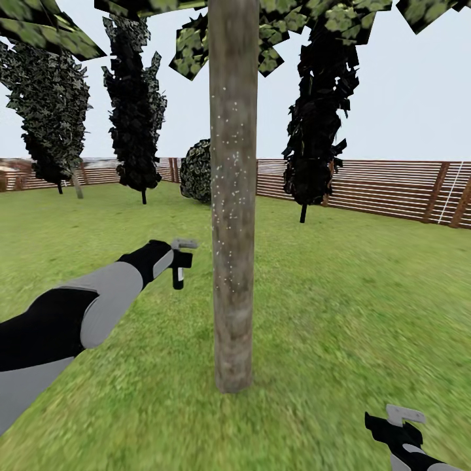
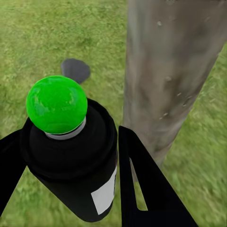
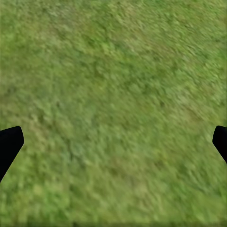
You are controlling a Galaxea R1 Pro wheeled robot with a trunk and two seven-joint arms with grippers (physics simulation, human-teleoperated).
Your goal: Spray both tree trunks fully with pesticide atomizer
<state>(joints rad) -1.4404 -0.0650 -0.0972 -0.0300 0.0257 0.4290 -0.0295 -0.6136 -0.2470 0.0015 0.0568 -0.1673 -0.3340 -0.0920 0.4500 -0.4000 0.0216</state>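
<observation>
One tree trunk [image 1: 232,196], straight with grey-brown bark, rises from the grass right ahead of me, its leafy canopy [image 1: 275,26] overhead. Fine white pesticide specks [image 1: 229,150] dot its middle stretch. My left gripper [image 1: 182,254] reaches in just left of the trunk, shut on the pesticide atomizer [image 1: 178,273]. In the left wrist view the atomizer [image 2: 71,156] is a black can with a green dome top and a white label. It sits between the black fingers [image 2: 142,184], a short way from the bark [image 2: 165,71]. My right gripper [image 1: 400,422] hangs low at the right, open over bare grass [image 3: 113,94].
Dark narrow cypress-like columns [image 1: 134,111] [image 1: 320,111] and a round bush [image 1: 196,170] stand behind the trunk. A paler leafy tree [image 1: 49,98] is far left. A brown slat fence [image 1: 366,186] rings the lawn. Open grass lies on both sides of the trunk.
</observation>
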